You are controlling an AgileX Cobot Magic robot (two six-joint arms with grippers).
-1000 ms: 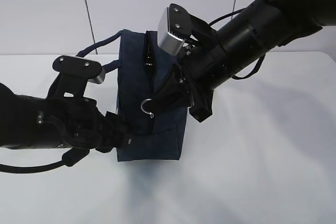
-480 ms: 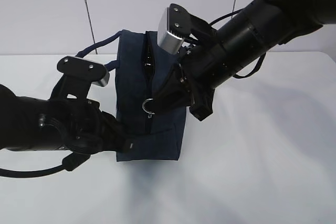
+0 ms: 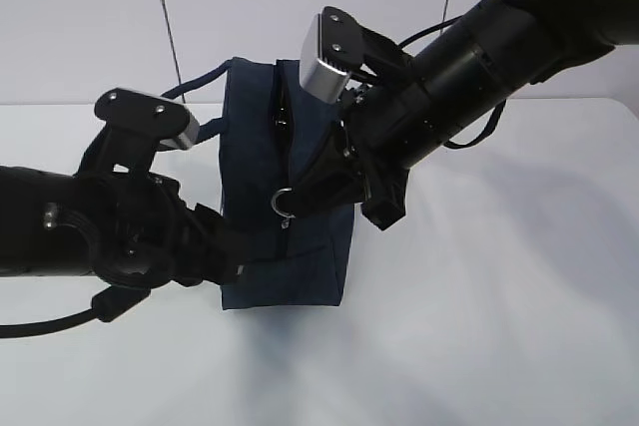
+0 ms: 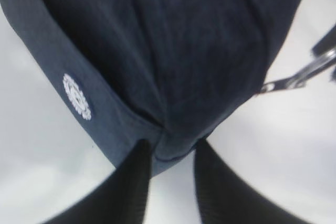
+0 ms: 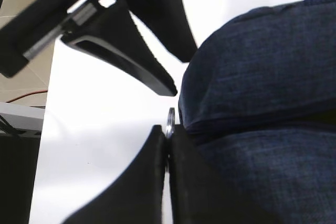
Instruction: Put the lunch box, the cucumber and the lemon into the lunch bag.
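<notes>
Two claws work the lunch bag [image 3: 285, 197], upright mid-surface: left claw [image 4: 170, 153] is partly open at its lower corner, presumably to anchor it; right claw [image 5: 168, 153], pressed together, grips the ring pull [image 3: 283, 205] to work the zipper.

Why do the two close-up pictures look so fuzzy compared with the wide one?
Exterior view: sharp, evenly lit, with a soft shadow on the table under the bag. Left wrist view: fabric and emblem too close, blurred. Right wrist view: the ring and fingers soft, table glaring white.
</notes>
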